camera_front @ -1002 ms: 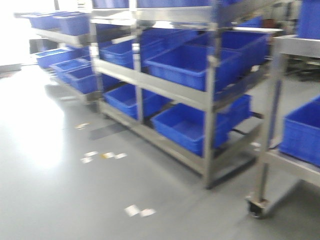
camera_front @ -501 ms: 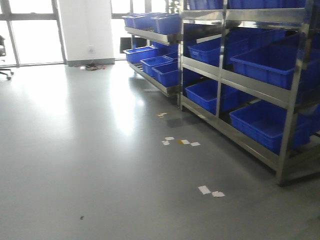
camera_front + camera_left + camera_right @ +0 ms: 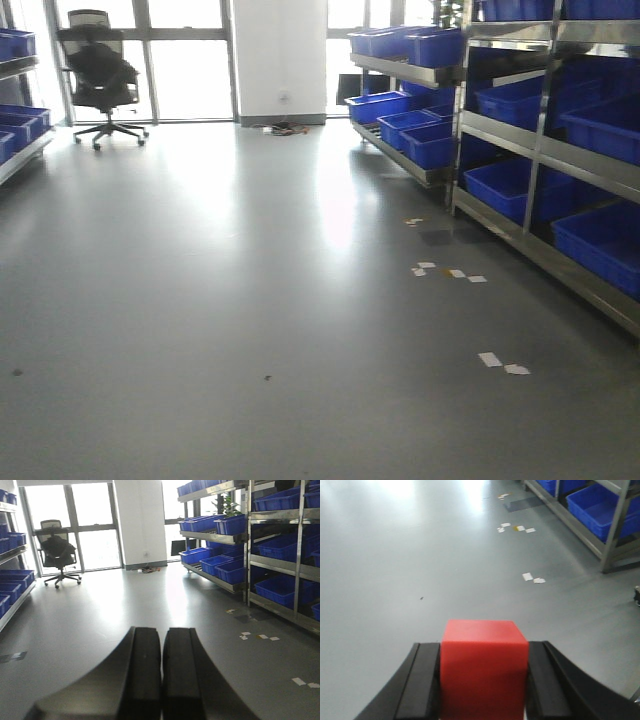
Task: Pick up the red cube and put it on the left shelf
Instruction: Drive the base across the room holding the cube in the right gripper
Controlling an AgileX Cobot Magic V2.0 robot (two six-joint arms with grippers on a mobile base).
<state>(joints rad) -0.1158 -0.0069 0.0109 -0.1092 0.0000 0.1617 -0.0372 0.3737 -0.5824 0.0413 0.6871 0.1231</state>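
Red cube (image 3: pixel 485 667) clamped btw fingers of right hand (image 3: pixel 484 652), held above floor (image 3: pixel 250 300). Left hand (image 3: pixel 161 632): fingers pressed together, empty. Floor grey, glossy; paper scraps (image 3: pixel 503 364) near right racks (image 3: pixel 545 150) w/ blue bins (image 3: pixel 600 240). Left shelf (image 3: pixel 25 152) at far left edge; wide aisle btw.

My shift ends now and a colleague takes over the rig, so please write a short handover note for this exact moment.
The right gripper is shut on the red cube, holding it above the floor.
The left gripper is shut and holds nothing.
The left shelf, loaded with blue bins, stands at the far left of the front view, across open floor from the robot.
Done: the cube is picked.
Left: get to the left shelf and place the cube on it.
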